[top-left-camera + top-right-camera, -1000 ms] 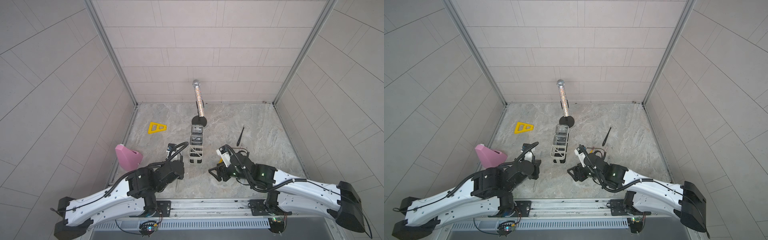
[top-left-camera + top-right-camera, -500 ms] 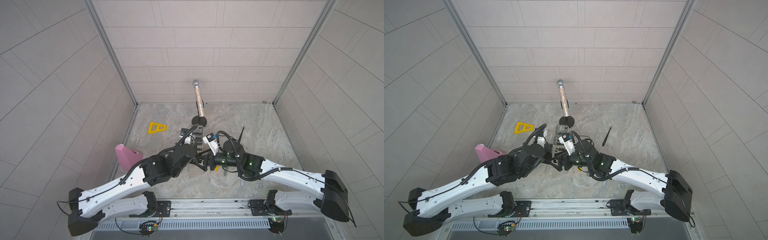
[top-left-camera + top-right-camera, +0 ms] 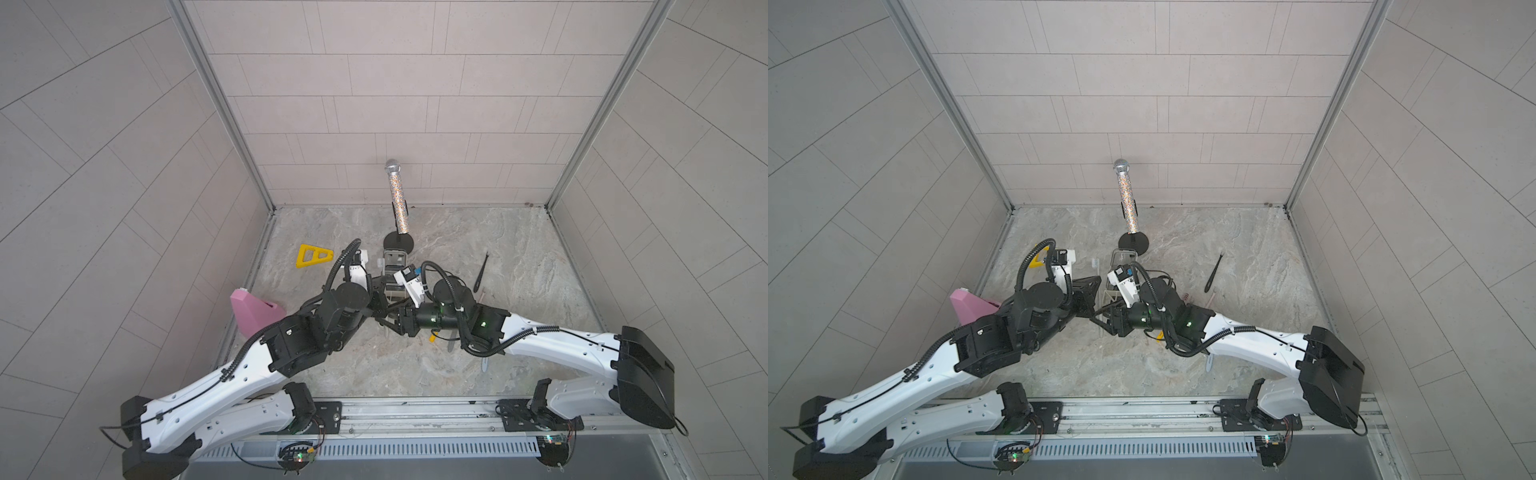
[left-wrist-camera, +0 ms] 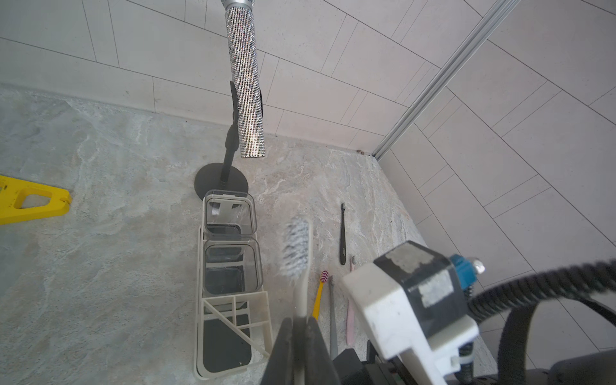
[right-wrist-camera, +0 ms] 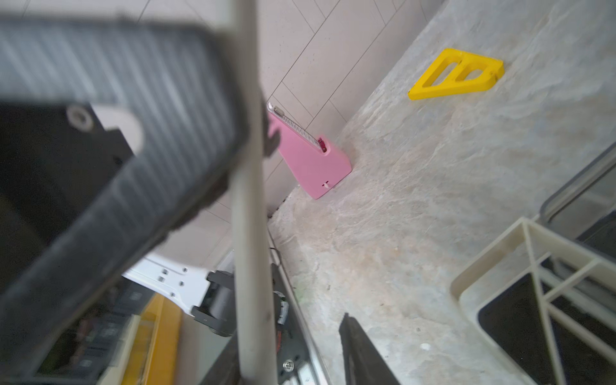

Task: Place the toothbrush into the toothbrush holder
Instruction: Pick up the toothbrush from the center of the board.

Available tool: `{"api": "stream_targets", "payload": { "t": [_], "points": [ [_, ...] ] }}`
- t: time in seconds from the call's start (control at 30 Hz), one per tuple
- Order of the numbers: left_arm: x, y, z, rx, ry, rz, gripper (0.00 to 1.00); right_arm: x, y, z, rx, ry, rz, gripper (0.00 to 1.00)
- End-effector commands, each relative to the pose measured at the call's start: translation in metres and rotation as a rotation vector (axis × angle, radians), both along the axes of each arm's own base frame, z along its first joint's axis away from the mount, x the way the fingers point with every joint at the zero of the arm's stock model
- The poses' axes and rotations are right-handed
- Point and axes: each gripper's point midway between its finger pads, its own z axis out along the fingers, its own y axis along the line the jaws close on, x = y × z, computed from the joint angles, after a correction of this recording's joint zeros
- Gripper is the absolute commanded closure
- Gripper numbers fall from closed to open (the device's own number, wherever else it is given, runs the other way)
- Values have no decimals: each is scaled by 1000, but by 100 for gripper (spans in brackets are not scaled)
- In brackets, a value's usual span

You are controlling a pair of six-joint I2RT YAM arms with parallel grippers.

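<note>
Count, big to small. 1 grey marble-pattern tabletop (image 3: 478,232), boxed by 3 tiled walls (image 3: 395,104). 2 white-and-black arms, left arm (image 3: 232,374) and right arm (image 3: 561,345), both reached to the middle and met over the rack's near end. 1 glittery silver microphone (image 3: 397,195) stood upright on 1 black round stand (image 3: 398,243) at the back. 1 pink wedge-shaped block (image 3: 254,311) sat against the left wall. 1 long narrow white metal-frame toothbrush holder (image 4: 233,295) lay just in front of the stand: 3 square sections in a row, with 2 clear plastic cups (image 4: 230,213) in the far two and a divider lattice in the near one. 1 flat yellow triangular plastic piece (image 3: 314,255) lay left of the rack. 1 white toothbrush (image 4: 296,248) with grey-and-white bristles was upright in the air, head up, beside the holder and outside every section. The left gripper (image 4: 299,325) was clamped tight on its handle below the head. The right gripper (image 5: 290,336) sat further down the same handle. The handle ran between its fingers with a clear gap to one finger (image 5: 358,346), so jaws apart and no grip. 1 slim black stick (image 3: 481,276) lay well right of the rack. 3 thin loose handles lay side by side just right of the rack: yellow handle with red-and-white head (image 4: 319,293), grey handle (image 4: 332,310), pale pink handle (image 4: 349,313).
</note>
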Motion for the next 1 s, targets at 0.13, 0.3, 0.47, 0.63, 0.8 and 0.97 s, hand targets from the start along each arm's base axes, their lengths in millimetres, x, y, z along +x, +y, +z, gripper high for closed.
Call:
{"api": "stream_targets", "payload": {
  "t": [0.13,0.3,0.47,0.63,0.8,0.97],
  "points": [
    [3,-2,-3,-37,2,13,92,3,3,19,66,-14,-5,90],
    [5,8,-5,-35,11,21,54,1,-1,11,49,-7,-8,96],
    [8,22,1,-130,48,-5,20,-5,-4,5,48,-5,9,98],
    [13,27,7,-344,101,-85,19,-14,-6,12,86,-21,53,98],
    [16,15,4,-470,149,-181,19,-24,-7,21,109,-37,113,98],
    [8,1,4,-497,173,-276,20,-30,-8,26,126,-37,151,98]
  ]
}}
